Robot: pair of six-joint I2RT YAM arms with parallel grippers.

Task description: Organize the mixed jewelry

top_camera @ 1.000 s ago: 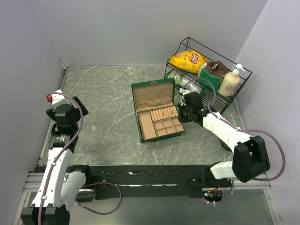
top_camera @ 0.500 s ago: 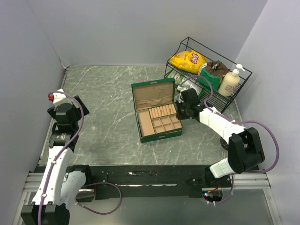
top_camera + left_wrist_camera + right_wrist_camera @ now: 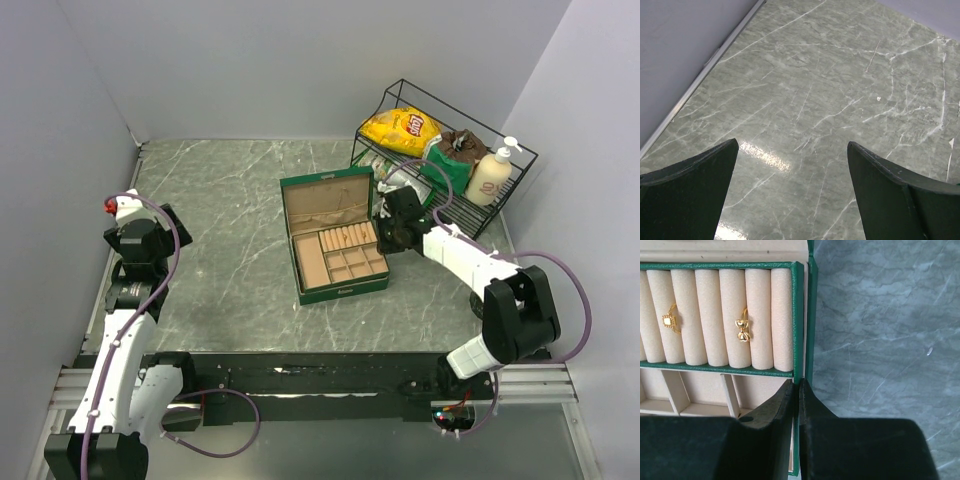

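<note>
An open green box (image 3: 345, 291) with tan compartments stands mid-table, its lid upright. In the right wrist view two small gold rings of the jewelry, one with a square top (image 3: 671, 321) and one with a bow (image 3: 743, 331), sit in the cream ring rolls. My right gripper (image 3: 796, 382) (image 3: 388, 238) is shut on the right wall of the box's inner tray (image 3: 799, 320), one finger inside and one outside. My left gripper (image 3: 792, 142) (image 3: 148, 228) hangs open over bare marble at the far left, with nothing between its fingers.
A black wire basket (image 3: 505, 200) at the back right holds a yellow chips bag (image 3: 405, 128), a green pouch and a pump bottle (image 3: 490, 175). Grey walls close in the table on the left, back and right.
My right forearm has swung in towards the box, and the gripper on the wall has shifted slightly left. The box has hardly moved. The left arm has hardly moved.
</note>
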